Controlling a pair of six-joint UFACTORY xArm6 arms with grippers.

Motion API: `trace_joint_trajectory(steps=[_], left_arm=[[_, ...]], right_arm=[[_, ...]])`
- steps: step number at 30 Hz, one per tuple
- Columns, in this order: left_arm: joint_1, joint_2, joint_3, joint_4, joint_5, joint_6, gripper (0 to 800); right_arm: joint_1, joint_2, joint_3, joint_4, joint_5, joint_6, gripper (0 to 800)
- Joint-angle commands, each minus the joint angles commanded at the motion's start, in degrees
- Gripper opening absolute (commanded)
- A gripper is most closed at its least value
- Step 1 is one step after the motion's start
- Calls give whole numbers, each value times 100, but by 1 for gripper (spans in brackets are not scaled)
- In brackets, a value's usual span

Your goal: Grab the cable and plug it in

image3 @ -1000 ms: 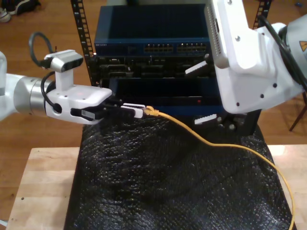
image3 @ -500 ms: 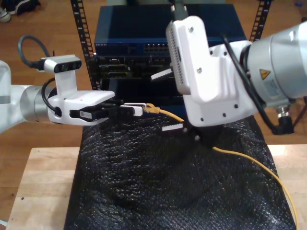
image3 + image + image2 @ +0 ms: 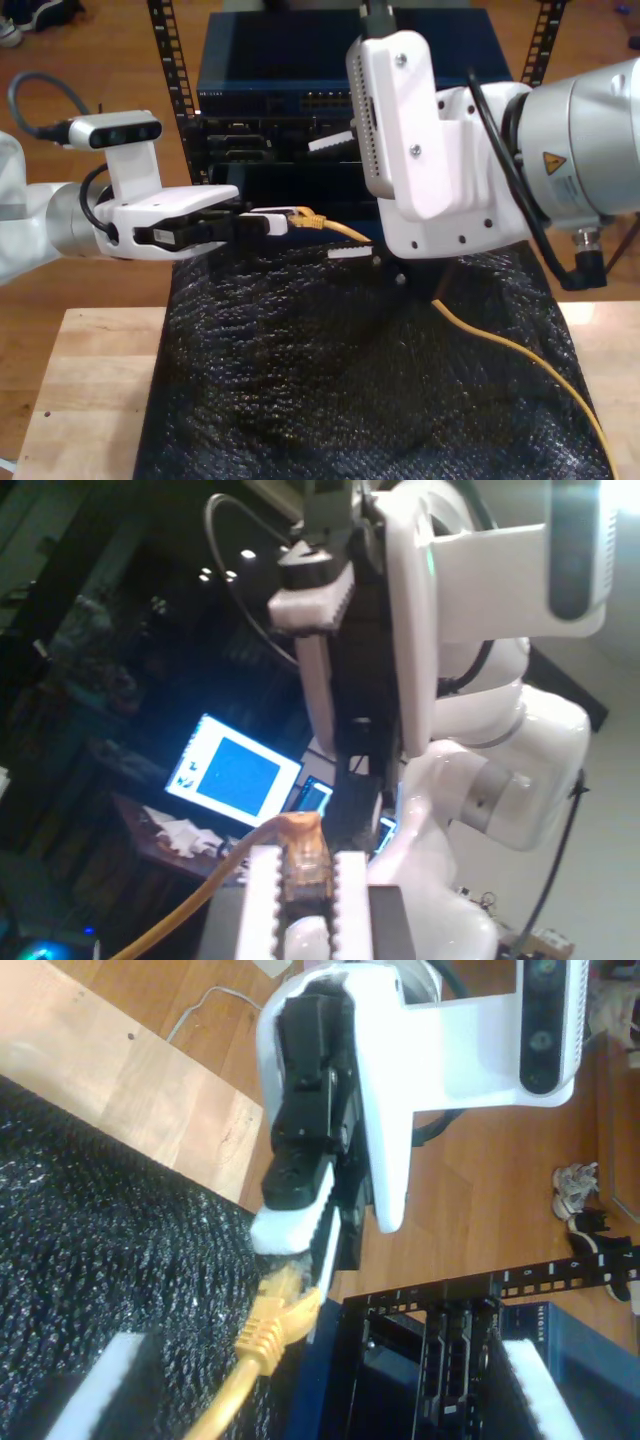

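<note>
The yellow-orange cable [image 3: 340, 231] runs from the exterior view's lower right across the black mat up to its plug end [image 3: 305, 218]. My first gripper [image 3: 276, 221] reaches in from the exterior view's left and is shut on that plug end, which sits between its white ribbed pads [image 3: 262, 900] in the first wrist view. My second gripper [image 3: 342, 200], on the big white arm from the exterior view's right, stands open just beside the plug, one finger [image 3: 333, 144] above it and one [image 3: 350, 256] below. In the second wrist view the cable [image 3: 265, 1335] hangs from the first gripper [image 3: 300, 1235].
A rack holds a blue switch [image 3: 300, 70] with rows of ports [image 3: 330, 100] and darker units below, just behind the plug. A black bubbled mat [image 3: 330, 390] covers the wooden table [image 3: 90, 380]. The second arm's body crowds the space in front of the rack.
The second arm has swung from the exterior view's right to the middle, bringing its open fingers around the plug end. The first gripper has risen slightly, still holding the plug.
</note>
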Motion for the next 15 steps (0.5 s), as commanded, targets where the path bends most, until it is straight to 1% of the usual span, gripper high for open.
trace_joint_trajectory(steps=[4, 8, 15], left_arm=[[0, 0, 18, 0, 79, -9, 2], [-9, 53, 44, 0, 211, -149, 2], [-18, 141, 158, -185, 273, -387, 2]], right_arm=[[44, 0, 9, -9, -132, -9, 708], [185, 9, 35, -9, -273, -132, 625], [202, 9, 79, -9, -334, -132, 620]])
